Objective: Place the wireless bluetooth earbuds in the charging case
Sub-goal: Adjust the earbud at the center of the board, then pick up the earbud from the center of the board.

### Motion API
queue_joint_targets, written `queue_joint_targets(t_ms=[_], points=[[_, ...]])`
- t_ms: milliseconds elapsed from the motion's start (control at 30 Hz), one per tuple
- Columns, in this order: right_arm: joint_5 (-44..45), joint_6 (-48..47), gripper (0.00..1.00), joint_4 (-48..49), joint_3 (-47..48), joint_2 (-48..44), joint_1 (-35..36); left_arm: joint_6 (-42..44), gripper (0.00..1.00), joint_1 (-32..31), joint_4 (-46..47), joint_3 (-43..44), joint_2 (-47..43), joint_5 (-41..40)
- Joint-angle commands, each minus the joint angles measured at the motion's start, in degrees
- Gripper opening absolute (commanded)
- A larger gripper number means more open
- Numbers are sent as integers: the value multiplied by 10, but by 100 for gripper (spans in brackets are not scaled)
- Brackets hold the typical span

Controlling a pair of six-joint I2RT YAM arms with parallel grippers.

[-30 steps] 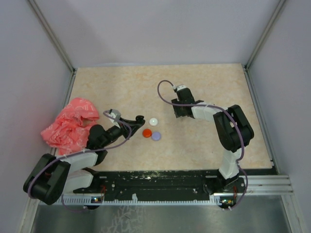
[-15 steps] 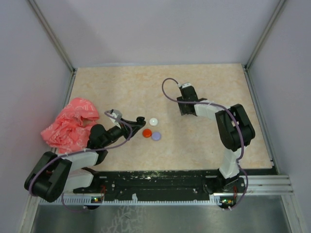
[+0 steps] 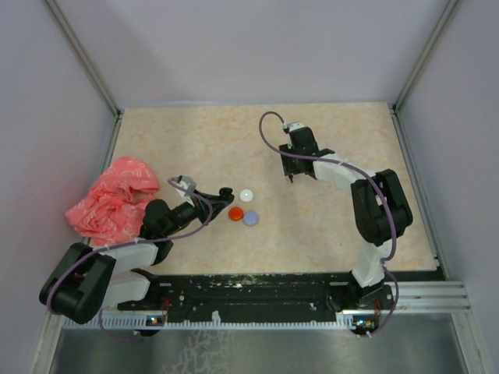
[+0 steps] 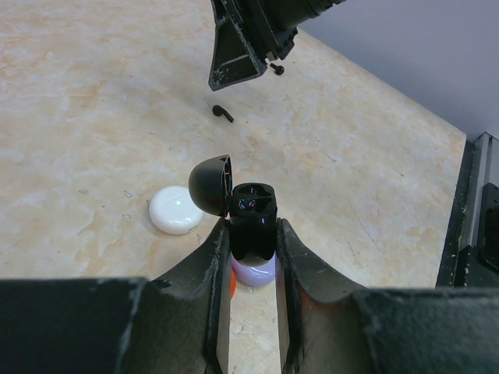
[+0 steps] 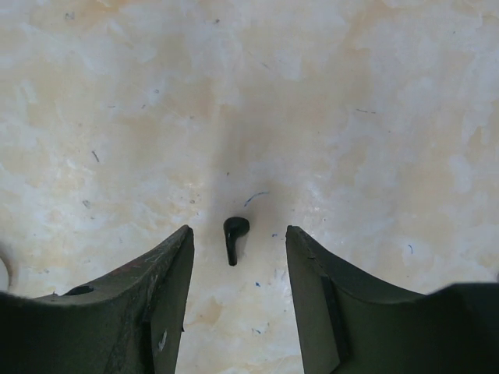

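Note:
My left gripper (image 4: 251, 234) is shut on a black charging case (image 4: 253, 216) and holds it upright with its lid (image 4: 210, 185) flipped open; the top view shows this gripper (image 3: 223, 192) left of centre. A tiny black stemmed earbud (image 5: 235, 238) lies on the table between the fingers of my open right gripper (image 5: 238, 234), touching neither. In the left wrist view the same earbud (image 4: 224, 113) lies beyond the case, under the right gripper (image 4: 248, 43). The top view shows the right gripper (image 3: 291, 176) at centre back. Another black earbud is visible beyond the first in the left wrist view.
Three coin-sized round discs lie just past the case: white (image 3: 246, 195), red (image 3: 235, 213) and lilac (image 3: 250, 219). A crumpled pink bag (image 3: 113, 199) lies at the left edge. Walls enclose the table on three sides.
My right arm has swung its gripper toward the back and slightly right, then turned it over the black earbud. The left arm and the case have not moved.

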Motion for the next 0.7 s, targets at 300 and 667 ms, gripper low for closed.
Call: queue_joint_targets(t_ms=[300, 667], points=[[-17, 40, 41, -54, 79, 63, -3, -7, 0, 0, 28, 15, 9, 16], [-2, 45, 36, -66, 85, 87, -3, -10, 0, 0, 27, 17, 13, 19]])
